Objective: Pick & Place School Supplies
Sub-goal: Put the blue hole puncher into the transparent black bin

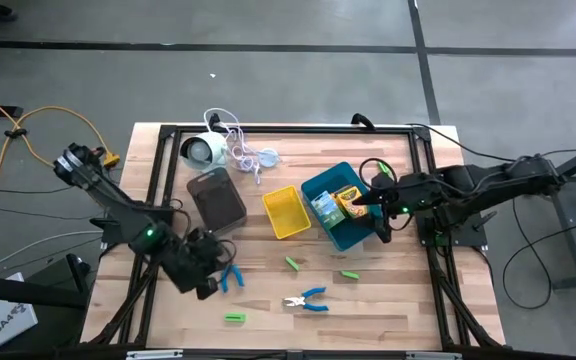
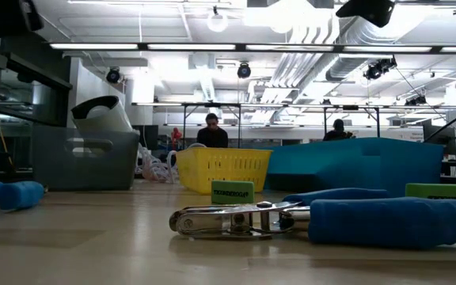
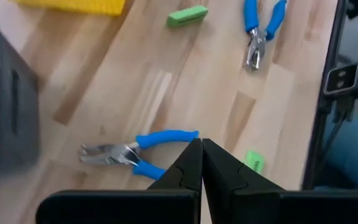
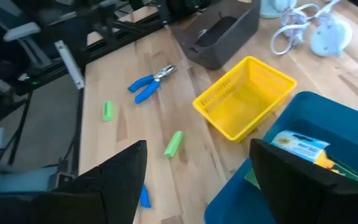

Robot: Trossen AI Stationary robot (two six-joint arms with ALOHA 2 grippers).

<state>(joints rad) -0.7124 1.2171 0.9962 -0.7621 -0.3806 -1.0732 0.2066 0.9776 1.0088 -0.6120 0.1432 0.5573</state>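
Observation:
Two blue-handled pliers lie flat on the wooden table, one (image 1: 230, 278) at the near left and one (image 1: 308, 299) at the near middle. Green blocks (image 1: 293, 263) (image 1: 349, 273) (image 1: 233, 317) lie scattered between them. Printed green and yellow boxes (image 1: 330, 205) sit inside the blue tray (image 1: 353, 235). My left gripper (image 1: 211, 285) is shut and hovers beside the left pliers (image 3: 135, 152), its tips (image 3: 202, 155) well above the table. My right gripper (image 1: 373, 208) stands open over the blue tray (image 4: 328, 124), nothing between its fingers (image 4: 123, 168).
A yellow tray (image 1: 286, 212) stands left of the blue one, with a grey tray (image 1: 216, 197) farther left. A white round device with its cord (image 1: 218, 150) sits at the far edge. A black frame runs along the table's edges (image 1: 428, 150). People show in the room behind (image 2: 212, 131).

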